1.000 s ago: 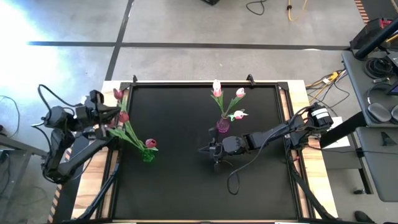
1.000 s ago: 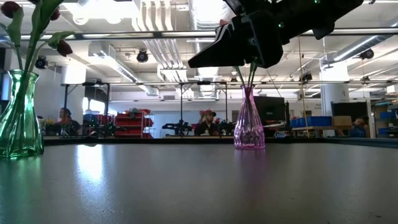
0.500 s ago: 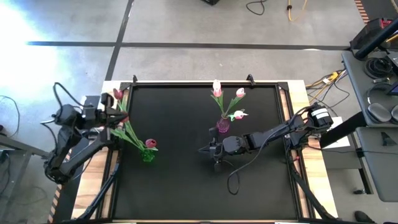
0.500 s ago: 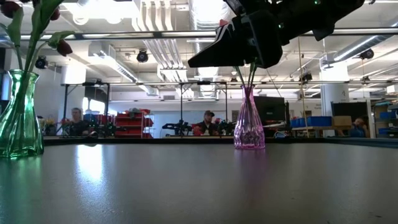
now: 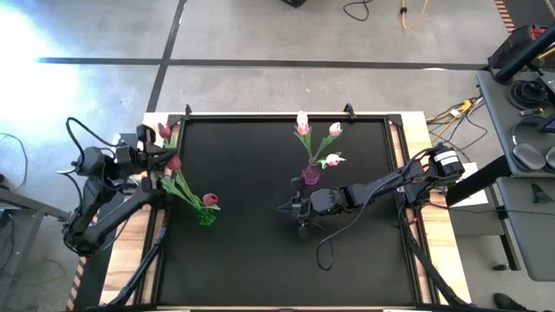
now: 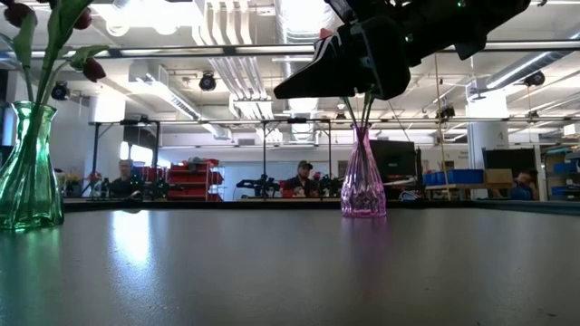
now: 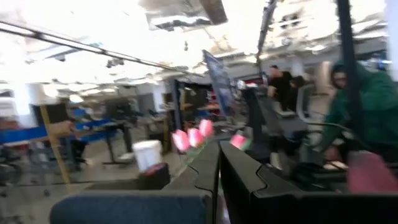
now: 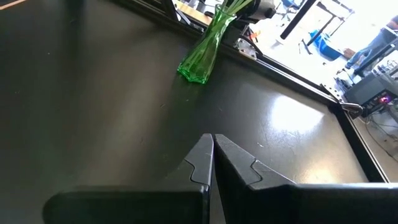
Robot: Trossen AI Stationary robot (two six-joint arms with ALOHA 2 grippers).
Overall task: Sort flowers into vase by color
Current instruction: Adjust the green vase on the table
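My left gripper (image 5: 165, 156) sat closed and empty up by the dark red tulips (image 5: 172, 162), left of the green vase (image 5: 206, 217) holding them. Right of that vase, the pink vase (image 5: 310, 176) had the pale tulips (image 5: 303, 123). My right gripper (image 5: 283, 209), fingers pressed together, hovered just below it.

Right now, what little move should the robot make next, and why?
Probably none beyond pulling the left gripper back to rest. Every flower in view already stands in a vase: dark heads in the green vase, pale ones in the pink vase. The right gripper hangs shut over bare table.
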